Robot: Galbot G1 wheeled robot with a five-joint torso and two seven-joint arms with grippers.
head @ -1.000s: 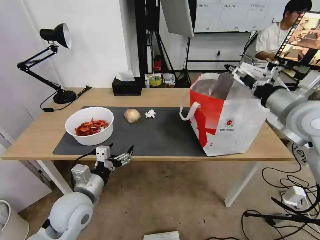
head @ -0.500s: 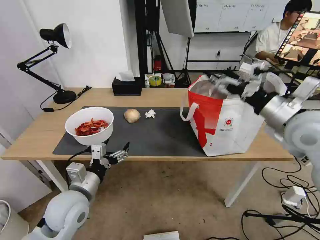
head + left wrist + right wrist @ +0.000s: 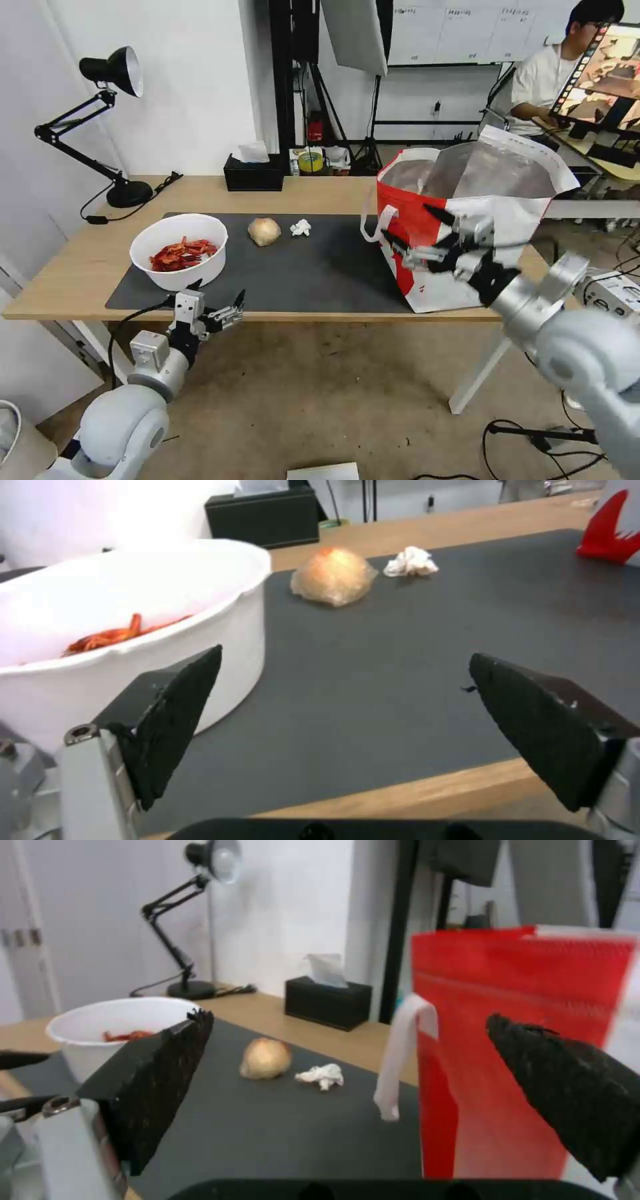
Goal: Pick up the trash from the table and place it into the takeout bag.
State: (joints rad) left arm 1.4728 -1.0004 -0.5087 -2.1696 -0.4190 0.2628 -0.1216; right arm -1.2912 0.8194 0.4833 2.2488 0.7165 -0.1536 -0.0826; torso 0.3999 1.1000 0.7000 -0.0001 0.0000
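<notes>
Right gripper (image 3: 419, 235) dropped from above takeout bag (image 3: 467, 267) to its front, spread, empty. Left gripper (image 3: 217, 303) spread near bowl (image 3: 179, 250). Three items remain.

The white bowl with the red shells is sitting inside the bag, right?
No. The bowl with the red shells sits on the mat, far from the bag. The head view shows it.

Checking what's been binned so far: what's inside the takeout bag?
Inside the takeout bag only silver foil lining shows near the top; its bottom is hidden by the front wall, so any trash inside cannot be seen.
</notes>
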